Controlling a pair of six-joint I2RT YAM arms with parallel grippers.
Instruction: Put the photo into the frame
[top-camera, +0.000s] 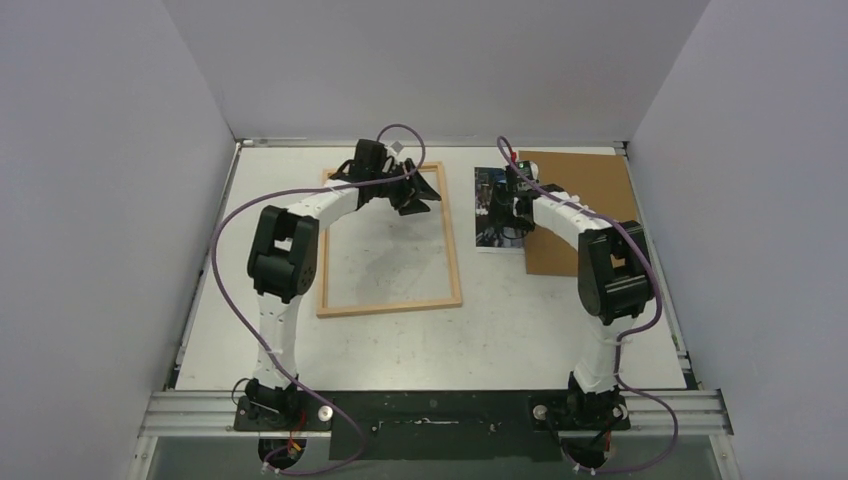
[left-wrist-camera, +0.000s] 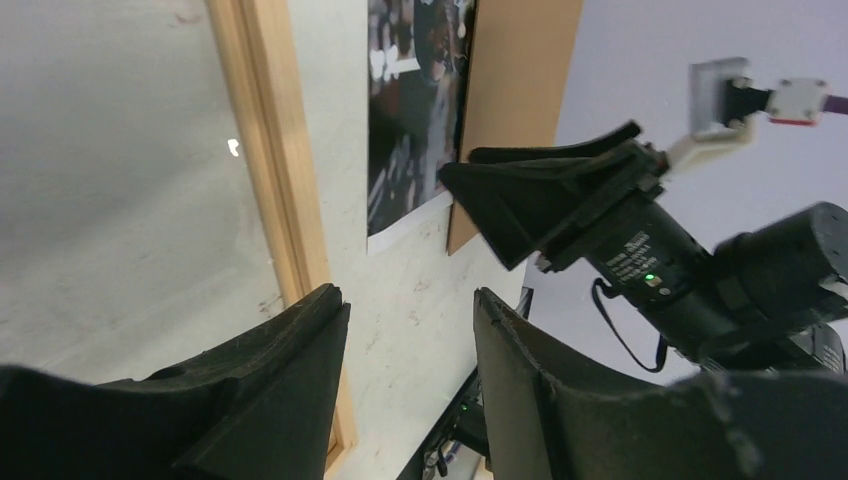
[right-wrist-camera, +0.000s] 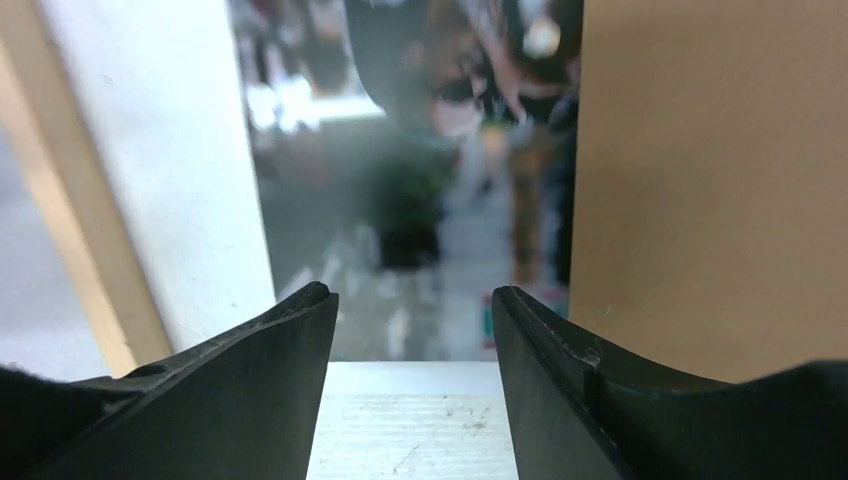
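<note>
The light-wood frame (top-camera: 452, 262) lies flat left of centre; one rail (left-wrist-camera: 275, 150) runs up the left wrist view and also shows at the left edge (right-wrist-camera: 70, 250) of the right wrist view. The photo (top-camera: 490, 215) lies flat to its right, partly overlapping the brown backing board (top-camera: 580, 200). My left gripper (top-camera: 415, 198) hovers over the frame's far right corner, open (left-wrist-camera: 410, 300), with only table between its fingers. My right gripper (top-camera: 512, 205) is over the photo (right-wrist-camera: 420, 180), open (right-wrist-camera: 412, 295) and holding nothing. The photo (left-wrist-camera: 415, 100) also shows in the left wrist view.
The backing board (right-wrist-camera: 710, 180) lies right of the photo, near the right wall. The right gripper's body (left-wrist-camera: 600, 220) is close to my left fingers. Grey walls enclose the table (top-camera: 560, 330) on three sides. Purple cables loop off both arms.
</note>
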